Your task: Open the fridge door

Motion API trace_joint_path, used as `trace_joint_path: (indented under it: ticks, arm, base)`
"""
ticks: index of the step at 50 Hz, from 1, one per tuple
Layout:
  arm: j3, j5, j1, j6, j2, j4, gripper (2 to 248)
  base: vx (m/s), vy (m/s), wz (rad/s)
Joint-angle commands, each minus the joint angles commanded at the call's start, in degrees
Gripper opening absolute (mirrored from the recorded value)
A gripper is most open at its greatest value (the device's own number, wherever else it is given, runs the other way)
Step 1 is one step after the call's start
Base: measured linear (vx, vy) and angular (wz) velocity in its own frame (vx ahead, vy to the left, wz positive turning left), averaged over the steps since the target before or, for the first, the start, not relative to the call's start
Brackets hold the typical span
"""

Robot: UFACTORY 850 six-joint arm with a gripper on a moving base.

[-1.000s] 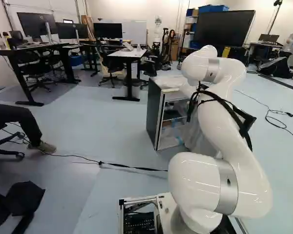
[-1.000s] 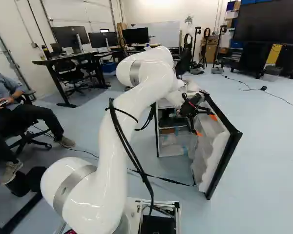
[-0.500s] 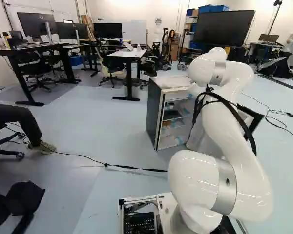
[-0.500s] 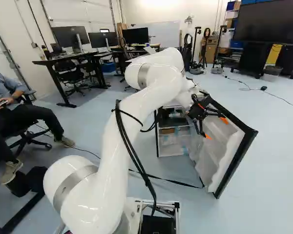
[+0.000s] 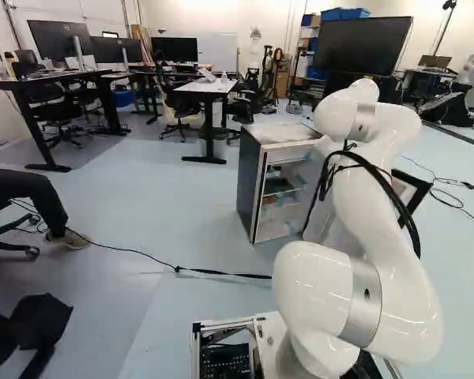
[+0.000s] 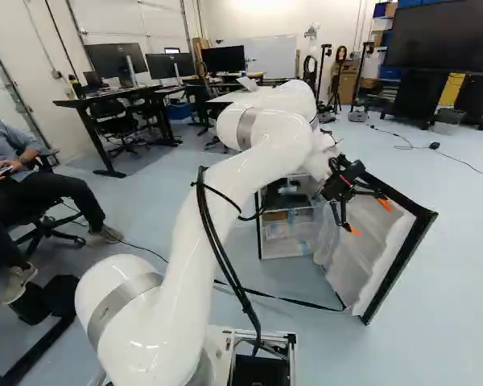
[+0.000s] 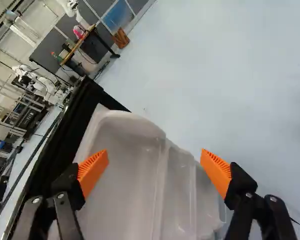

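Wrist view: black two-fingered gripper [image 6: 369,217], fingers wide apart, faces open, black-edged white fridge door [image 6: 386,249]; pale blue floor [image 7: 230,75] beyond door's edge. Left base view hides gripper.

Bright, diffuse indoor light fills both base views, leaving glossy highlights on the white arm [image 6: 185,265] and a pale sheen across the floor [image 5: 162,205], duller toward the left; in the wrist view, the black door edge [image 7: 50,155] sinks into near-featureless dark
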Motion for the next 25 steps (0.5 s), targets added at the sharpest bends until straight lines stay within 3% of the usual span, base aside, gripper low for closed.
trace_joint_path:
  ticks: [25]
  arm:
    - [10.2, 0.0, 2.1, 0.0, 4.9, -1.1, 247]
  base:
    - [0.000, 0.000, 0.000]
